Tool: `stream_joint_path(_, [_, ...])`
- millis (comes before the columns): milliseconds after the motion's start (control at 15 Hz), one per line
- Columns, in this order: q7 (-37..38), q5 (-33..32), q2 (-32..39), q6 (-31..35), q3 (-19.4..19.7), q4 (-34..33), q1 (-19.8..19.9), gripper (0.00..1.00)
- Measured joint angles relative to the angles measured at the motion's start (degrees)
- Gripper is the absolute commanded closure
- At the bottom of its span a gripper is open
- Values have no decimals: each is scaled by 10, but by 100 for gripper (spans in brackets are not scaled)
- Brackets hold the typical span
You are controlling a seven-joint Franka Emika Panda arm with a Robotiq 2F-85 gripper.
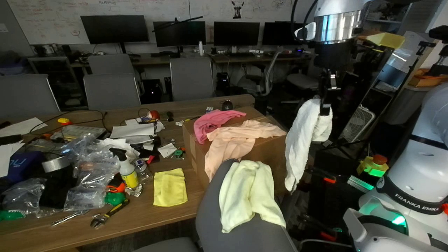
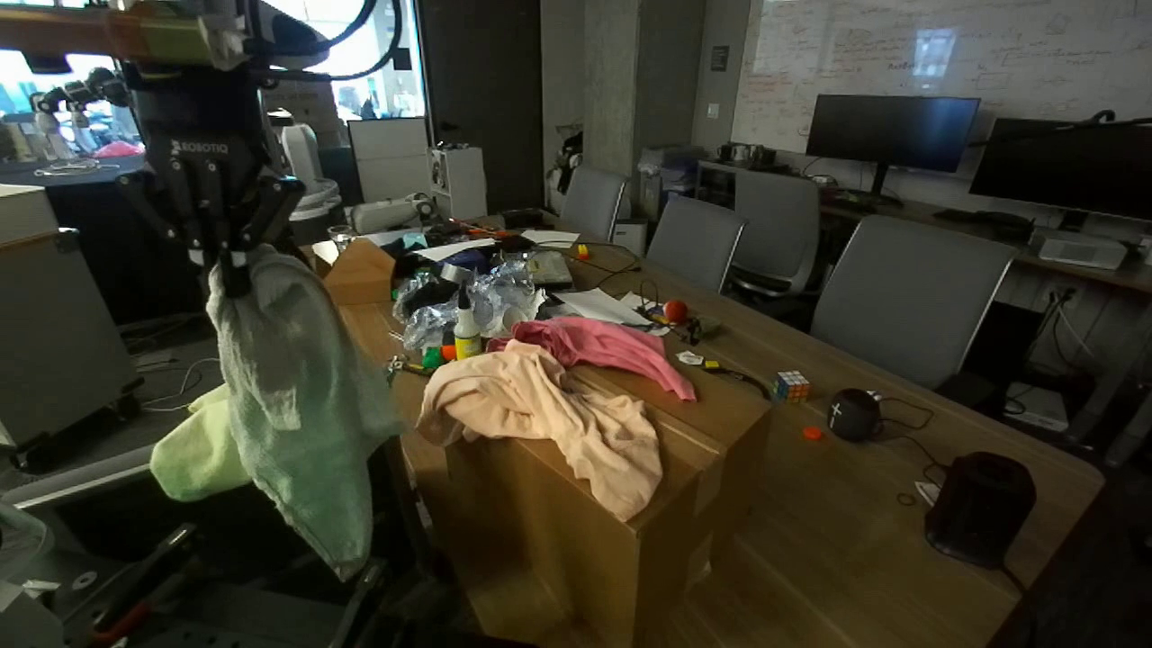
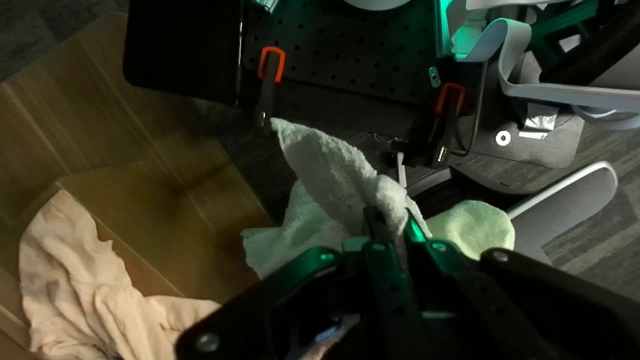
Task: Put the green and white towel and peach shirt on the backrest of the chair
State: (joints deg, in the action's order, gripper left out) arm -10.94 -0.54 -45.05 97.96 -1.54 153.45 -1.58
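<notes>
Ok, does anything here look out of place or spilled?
One end of the table looks messy: crumpled clear plastic, like discarded packaging, lies beside loose papers, and a wrench sits near the edge. No spill shows.

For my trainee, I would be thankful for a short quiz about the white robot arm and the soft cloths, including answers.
1. Open: what does the black metal pincer hold?
2. True or false: the floppy peach shirt lies on the brown cardboard box.
3. Choose: over the rounded grey fabric chair backrest hangs (a) a bright pink cloth, (b) a soft pale yellow-green towel, (c) a square bright yellow cloth.

Key: 1. The fluffy white towel. 2. True. 3. (b).
</notes>
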Motion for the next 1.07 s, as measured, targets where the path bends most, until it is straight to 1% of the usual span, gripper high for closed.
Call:
stream_joint_path(200, [4,-7,34,-6,-35,-26,-32,98])
stream_joint_path(467, [5,-21,74,-19,-63,-42,-61,98])
stream_joint_path(667, [5,-31,101,-28,-71,-42,-74,98])
stream_joint_path(1067, [5,-35,150,-43,-72,-42,-86,98])
